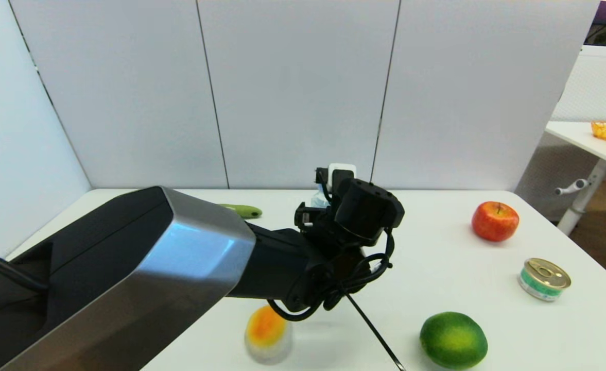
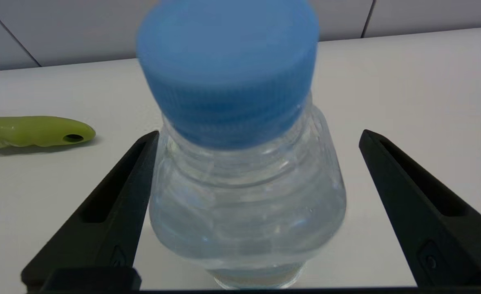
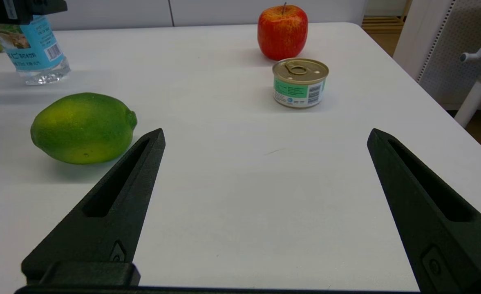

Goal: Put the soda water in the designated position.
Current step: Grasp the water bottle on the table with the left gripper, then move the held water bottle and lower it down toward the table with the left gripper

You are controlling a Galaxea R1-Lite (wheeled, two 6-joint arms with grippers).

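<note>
The soda water [image 2: 240, 163], a clear bottle with a light blue cap, stands upright on the white table [image 2: 408, 102]. My left gripper [image 2: 258, 132] is open around it: one finger [image 2: 117, 196] is close against the bottle's shoulder, the other finger [image 2: 412, 196] is well apart. In the head view my left arm [image 1: 179, 268] reaches to the table's far middle and hides almost all of the bottle [image 1: 317, 198]. The right wrist view shows the bottle's blue label [image 3: 34, 53] and its base on the table. My right gripper [image 3: 265, 132] hangs open and empty over the table's near right.
A red apple [image 1: 495, 221], a green-banded tin can [image 1: 543, 279] and a green lime [image 1: 453, 340] lie on the right half. An orange-yellow fruit [image 1: 266, 330] sits at the near middle. A green handle-shaped object [image 1: 243, 210] lies left of the bottle. A second table [image 1: 591, 139] stands far right.
</note>
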